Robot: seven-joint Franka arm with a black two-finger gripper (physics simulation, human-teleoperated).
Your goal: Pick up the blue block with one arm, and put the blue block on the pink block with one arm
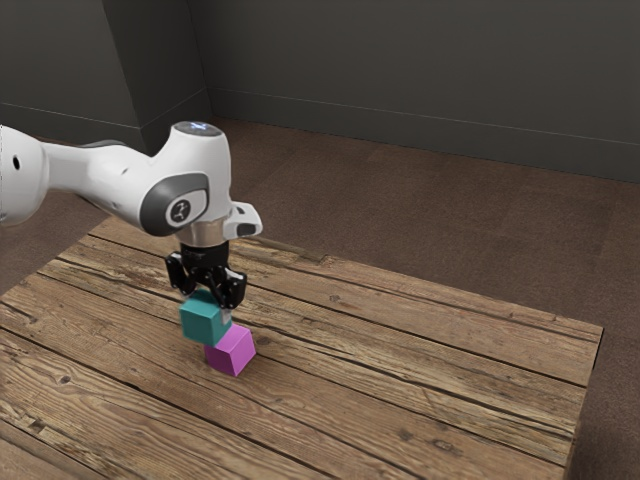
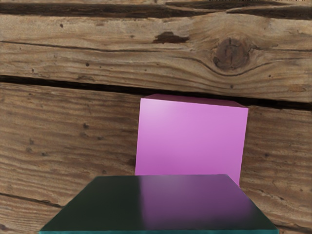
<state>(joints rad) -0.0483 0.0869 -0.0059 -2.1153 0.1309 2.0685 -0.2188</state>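
A teal-blue block (image 1: 204,320) hangs just above the wooden table, held between the black fingers of my gripper (image 1: 207,300), which is shut on it. A pink block (image 1: 232,350) rests on the planks directly below and slightly toward the exterior view's right of the held block; the two overlap in the picture and I cannot tell whether they touch. In the wrist view the blue block's dark side face (image 2: 161,202) lies under my hand, with the pink block (image 2: 191,139) showing just beyond it on the wood.
The plank table (image 1: 420,390) stretches wide toward the exterior view's right and front, ending at an edge at the far right. A brown carpet floor and dark walls lie beyond it.
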